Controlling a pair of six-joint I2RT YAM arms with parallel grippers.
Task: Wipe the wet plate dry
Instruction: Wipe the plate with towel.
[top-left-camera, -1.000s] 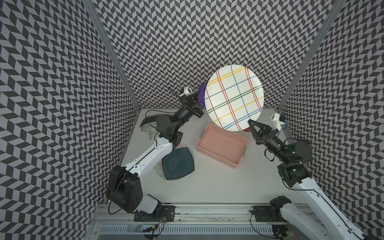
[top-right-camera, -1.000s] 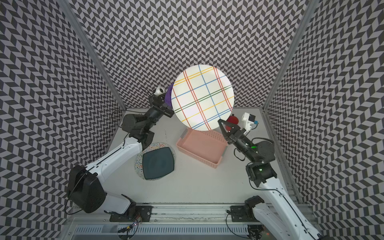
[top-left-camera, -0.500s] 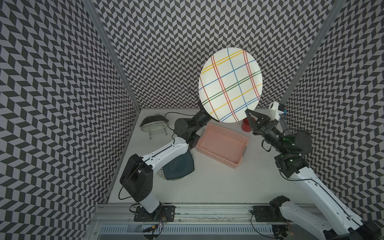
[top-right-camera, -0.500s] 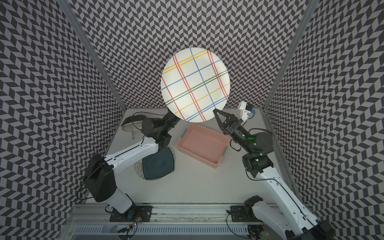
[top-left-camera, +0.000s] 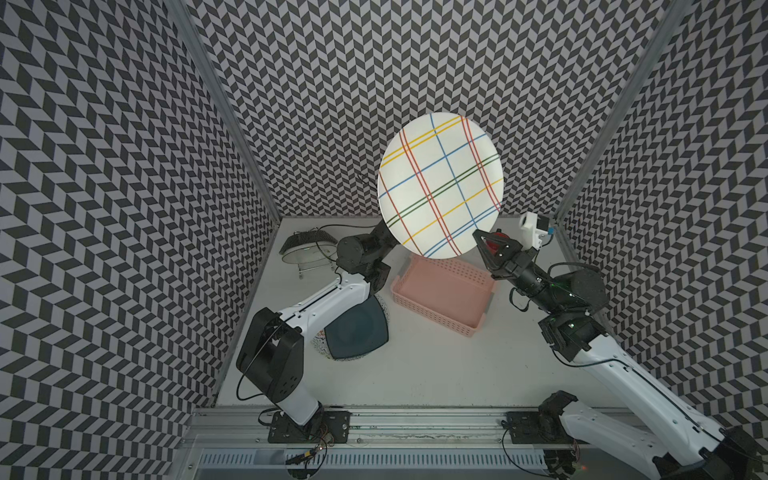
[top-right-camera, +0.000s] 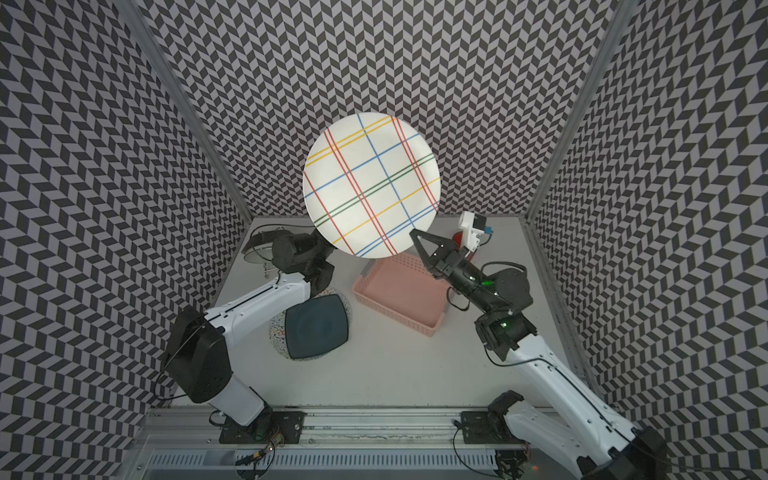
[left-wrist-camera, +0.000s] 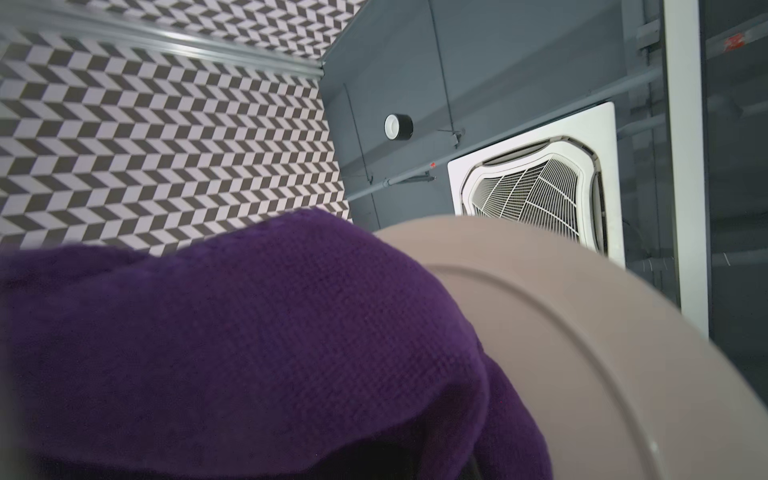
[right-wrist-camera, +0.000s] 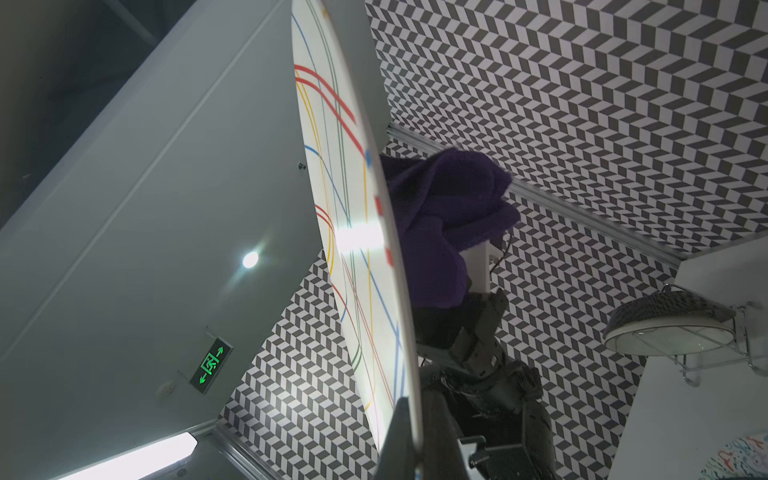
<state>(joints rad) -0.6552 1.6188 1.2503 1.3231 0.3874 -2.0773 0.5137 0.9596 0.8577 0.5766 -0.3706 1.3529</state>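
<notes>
The round white plate with coloured stripes is clamped at its rim by the right pincer while its back is wiped with the purple terry cloth clamped in the left pincer, hidden behind the plate; further strokes are probably needed next.

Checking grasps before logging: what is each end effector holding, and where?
Right end effector: shut on the striped plate, at its lower rim. Left end effector: hidden behind the plate, holding the purple cloth bunched against the plate's back.

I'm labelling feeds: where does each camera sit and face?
Both top views: overhead, looking down at the table; both arms, right hand pinching striped plate.
Left wrist: on left arm, facing up past purple cloth and plate underside to ceiling; no arm.
Right wrist: on right arm, along the plate's rim; own hand, left arm.
Both wrists share cloth and plate.
</notes>
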